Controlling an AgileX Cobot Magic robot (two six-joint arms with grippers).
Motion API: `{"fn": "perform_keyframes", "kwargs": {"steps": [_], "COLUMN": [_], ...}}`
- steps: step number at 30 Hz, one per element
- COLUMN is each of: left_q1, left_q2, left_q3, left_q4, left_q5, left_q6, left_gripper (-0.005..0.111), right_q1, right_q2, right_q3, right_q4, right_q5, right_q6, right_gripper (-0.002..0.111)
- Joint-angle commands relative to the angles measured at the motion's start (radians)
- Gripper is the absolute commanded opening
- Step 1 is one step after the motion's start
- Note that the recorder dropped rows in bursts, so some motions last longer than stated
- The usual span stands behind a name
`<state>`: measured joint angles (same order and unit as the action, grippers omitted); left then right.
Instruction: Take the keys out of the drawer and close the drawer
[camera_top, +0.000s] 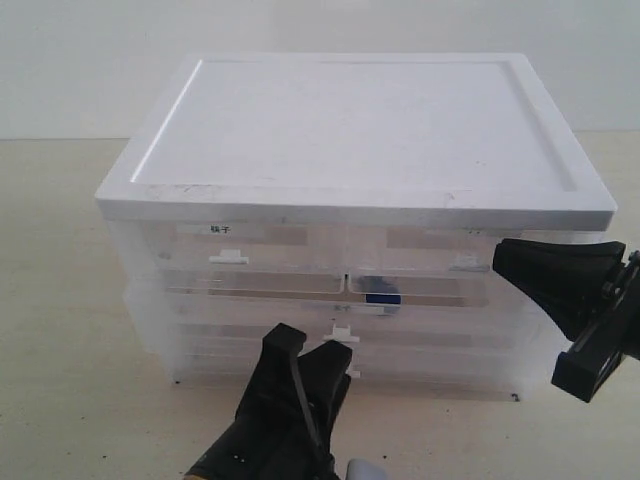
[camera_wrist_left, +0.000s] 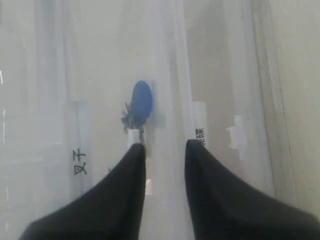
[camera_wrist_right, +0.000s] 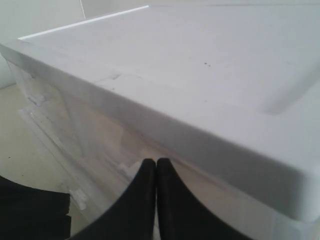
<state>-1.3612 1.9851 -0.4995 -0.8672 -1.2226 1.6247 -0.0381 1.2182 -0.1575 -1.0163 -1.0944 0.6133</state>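
Note:
The keys show as a blue fob (camera_top: 382, 297) behind the translucent front of the cabinet's middle drawer (camera_top: 230, 325). In the left wrist view the blue fob (camera_wrist_left: 141, 102) sits above a dark metal cluster, blurred by the plastic. The drawer's white tab handle (camera_top: 340, 330) is just above my left gripper (camera_top: 312, 347). That gripper (camera_wrist_left: 165, 145) is slightly open and closing, with the tab (camera_wrist_left: 134, 136) at the tip of one finger and nothing held. The drawer front still sticks out a little from the cabinet. My right gripper (camera_top: 498, 262) hovers shut and empty by the cabinet's upper right corner (camera_wrist_right: 156, 161).
The cabinet has a white lid (camera_top: 360, 130) and stands on a beige table (camera_top: 60, 300). Two half-width drawers with handles (camera_top: 228, 256) (camera_top: 462, 262) form the top tier. A labelled full-width drawer (camera_top: 420, 360) lies below the middle one.

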Motion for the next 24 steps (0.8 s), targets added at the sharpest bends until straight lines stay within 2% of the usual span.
{"fn": "perform_keyframes", "kwargs": {"steps": [1, 5, 7, 11, 15, 17, 18, 19, 24], "left_q1": [0.008, 0.016, 0.018, 0.072, 0.084, 0.084, 0.084, 0.084, 0.084], "left_q2": [-0.001, -0.001, -0.001, -0.001, -0.001, -0.001, 0.001, 0.007, 0.041], "left_q3": [-0.008, -0.026, -0.026, -0.034, -0.053, -0.062, -0.062, -0.062, -0.062], "left_q4": [0.045, 0.042, 0.029, 0.038, 0.040, 0.036, 0.034, 0.028, -0.020], "left_q5": [0.002, 0.002, 0.002, 0.002, 0.002, 0.002, 0.002, 0.002, 0.002], "left_q6": [-0.016, -0.007, -0.008, -0.008, -0.013, -0.013, -0.013, -0.008, 0.014], "left_gripper": [0.031, 0.039, 0.037, 0.033, 0.032, 0.022, 0.008, 0.005, 0.004], "right_q1": [0.001, 0.001, 0.001, 0.001, 0.001, 0.001, 0.001, 0.001, 0.001], "right_q2": [0.001, 0.001, 0.001, 0.001, 0.001, 0.001, 0.001, 0.001, 0.001], "right_q3": [-0.004, -0.004, -0.004, -0.004, -0.004, -0.004, -0.004, -0.004, -0.004], "right_q4": [0.010, 0.008, 0.008, 0.008, 0.006, 0.006, 0.006, 0.006, 0.006], "right_q5": [0.012, 0.012, 0.012, 0.012, 0.012, 0.012, 0.012, 0.012, 0.012], "right_q6": [0.002, 0.002, 0.005, 0.005, 0.005, 0.005, 0.005, 0.005, 0.005], "right_gripper": [0.000, 0.000, 0.000, 0.000, 0.000, 0.000, 0.000, 0.000, 0.000]}}
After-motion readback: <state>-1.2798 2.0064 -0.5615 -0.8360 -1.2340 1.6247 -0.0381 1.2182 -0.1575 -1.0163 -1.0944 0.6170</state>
